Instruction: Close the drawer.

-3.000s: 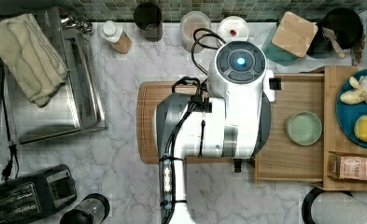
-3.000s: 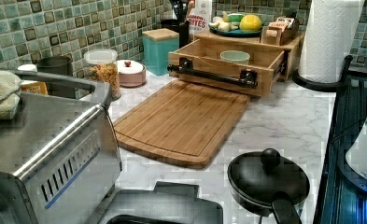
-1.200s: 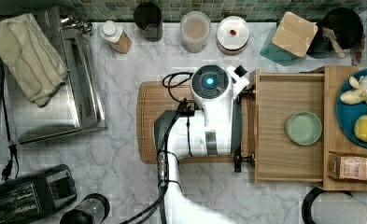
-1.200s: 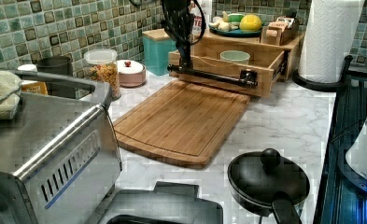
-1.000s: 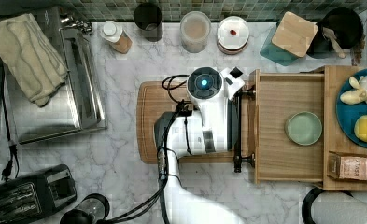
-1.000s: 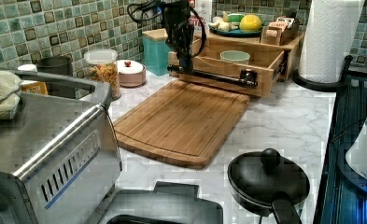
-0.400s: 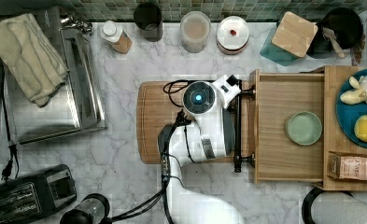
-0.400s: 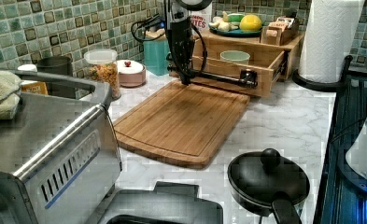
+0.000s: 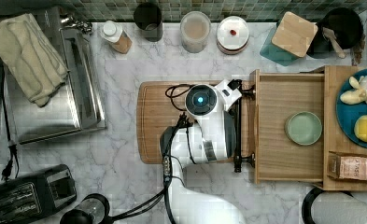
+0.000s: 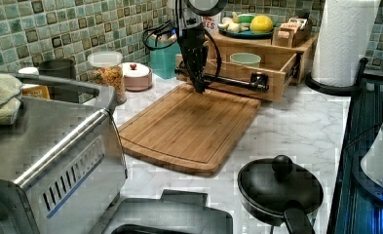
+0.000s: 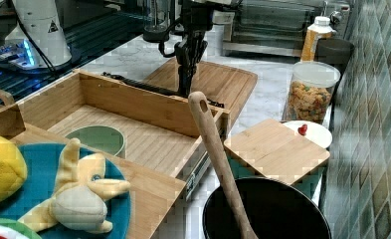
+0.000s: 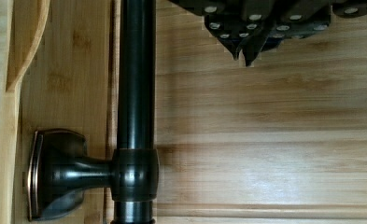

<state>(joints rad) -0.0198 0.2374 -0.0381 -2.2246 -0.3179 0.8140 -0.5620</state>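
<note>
Drawer (image 9: 284,163): pulled out from its wooden stand, front panel at the cutting board's (image 10: 189,126) edge; holds a green bowl (image 9: 303,128). Gripper (image 10: 199,89): jaws pressed together, tips just beside the drawer's dark bar handle (image 12: 135,93), above the cutting board.

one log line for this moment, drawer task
task: close drawer | drawer: open, green bowl inside | gripper: shut, empty, beside handle bar, over cutting board | phase: pre-push
</note>
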